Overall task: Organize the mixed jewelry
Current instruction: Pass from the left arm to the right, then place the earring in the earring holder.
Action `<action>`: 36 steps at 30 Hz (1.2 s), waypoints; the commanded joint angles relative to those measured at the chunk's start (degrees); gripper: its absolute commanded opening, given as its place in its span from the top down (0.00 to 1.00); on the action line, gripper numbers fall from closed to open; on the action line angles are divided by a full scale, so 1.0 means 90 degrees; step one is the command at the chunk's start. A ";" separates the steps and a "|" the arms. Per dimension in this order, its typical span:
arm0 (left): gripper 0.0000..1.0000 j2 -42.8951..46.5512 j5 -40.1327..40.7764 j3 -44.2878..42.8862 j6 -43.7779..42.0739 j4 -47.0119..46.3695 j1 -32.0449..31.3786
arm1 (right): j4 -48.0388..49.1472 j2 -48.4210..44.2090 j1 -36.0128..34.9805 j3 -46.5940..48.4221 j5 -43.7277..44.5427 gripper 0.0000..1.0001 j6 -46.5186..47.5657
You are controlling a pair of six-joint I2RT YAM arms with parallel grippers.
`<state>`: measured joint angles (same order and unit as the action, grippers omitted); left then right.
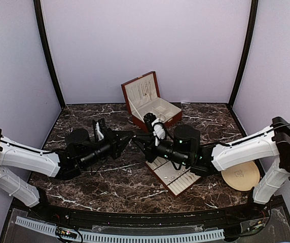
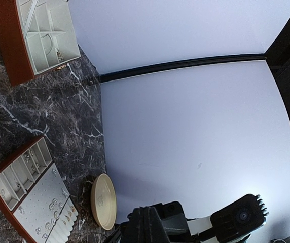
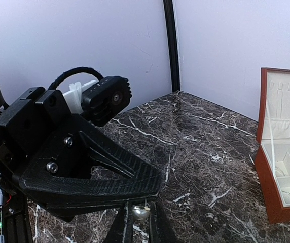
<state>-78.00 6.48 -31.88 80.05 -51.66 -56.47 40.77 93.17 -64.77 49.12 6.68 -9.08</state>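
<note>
The plate [image 1: 240, 177] carries a mark too faint to read. The left gripper [image 3: 155, 186] is clenched; the right gripper [image 3: 140, 218] pinches a tiny silvery piece [image 3: 141, 211], its fingers cut off below.

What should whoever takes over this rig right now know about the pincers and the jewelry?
Left pincer: shut, tip just above the right one.
Right pincer: closed on a small silvery piece, above mid-table.
Done: other pieces already sit in the near tray; more in the open box at the back.
Left to do: seat the held piece in a slot.
</note>
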 commanded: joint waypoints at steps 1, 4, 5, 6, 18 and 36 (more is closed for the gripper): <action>0.97 0.0137 -0.0118 -0.0175 -0.0263 0.0078 -0.0027 | -0.0051 -0.0204 0.0128 -0.0019 0.0288 0.96 -0.0119; 0.86 0.0173 -0.0140 -0.0254 -0.0487 0.0200 -0.0025 | -0.0224 -0.0369 0.0190 -0.0171 0.0244 0.96 -0.0218; 0.82 0.0200 -0.0136 -0.0291 -0.0583 0.0290 -0.0030 | -0.0279 -0.0422 0.0211 -0.0233 0.0222 0.97 -0.0250; 0.79 0.0246 -0.0133 -0.0325 -0.0671 0.0388 -0.0025 | -0.0325 -0.0479 0.0236 -0.0308 0.0195 0.97 -0.0280; 0.53 0.1370 -0.0252 -0.0306 -0.1993 0.2770 0.0447 | -0.2362 -0.1674 0.0485 -0.1092 -0.0705 0.97 -0.0763; 0.53 0.0121 -0.3911 -0.2583 -0.7268 0.7292 0.2988 | -0.7060 -0.1994 0.2202 -0.0513 -0.3774 0.96 -0.1096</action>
<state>-74.94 -21.50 -51.55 27.83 4.60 -31.77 -16.45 71.40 -47.44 40.71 -19.05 -19.31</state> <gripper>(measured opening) 0.476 0.091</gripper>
